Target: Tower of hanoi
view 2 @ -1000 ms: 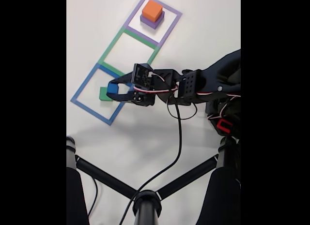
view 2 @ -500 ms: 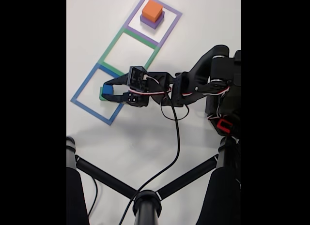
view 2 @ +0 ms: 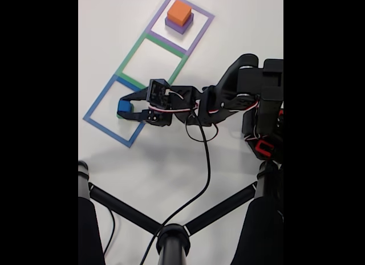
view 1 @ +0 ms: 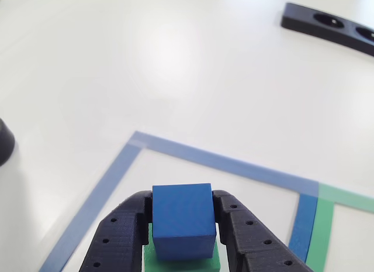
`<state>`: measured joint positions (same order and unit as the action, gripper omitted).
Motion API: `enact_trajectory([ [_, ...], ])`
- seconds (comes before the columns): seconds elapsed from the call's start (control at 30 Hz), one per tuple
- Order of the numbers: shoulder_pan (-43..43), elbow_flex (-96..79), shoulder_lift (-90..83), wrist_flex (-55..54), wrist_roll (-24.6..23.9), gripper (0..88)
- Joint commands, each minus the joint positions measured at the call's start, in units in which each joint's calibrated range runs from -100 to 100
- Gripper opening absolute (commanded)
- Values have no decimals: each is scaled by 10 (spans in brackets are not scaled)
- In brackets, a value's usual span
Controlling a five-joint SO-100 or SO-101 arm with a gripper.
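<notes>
Inside the blue taped square (view 2: 101,114), the hand (view 1: 182,225) pinches the blue cube (view 1: 182,219) just atop the green block (view 1: 182,262). Orange block (view 2: 179,11) on purple block (view 2: 179,24) waits in the far square; most moves seemingly remain.

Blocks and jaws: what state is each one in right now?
Blue block: gripped between the jaws, over the green block, in the blue square.
Green block: flat on the table under the blue one.
Orange block: stacked on the purple block.
Purple block: bottom of that stack.
Gripper: shut on the blue block.
</notes>
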<state>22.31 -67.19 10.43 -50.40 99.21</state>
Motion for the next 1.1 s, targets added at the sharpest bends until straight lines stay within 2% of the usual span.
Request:
enact_trajectory([
  [0.0, -2, 18, -3, -16, 8, 45],
  [0.8, -13, 14, -15, -32, 8, 203],
  [0.93, -17, 14, -78, 10, 8, 203],
  [1.07, -21, 11, -170, 96, 8, 207],
])
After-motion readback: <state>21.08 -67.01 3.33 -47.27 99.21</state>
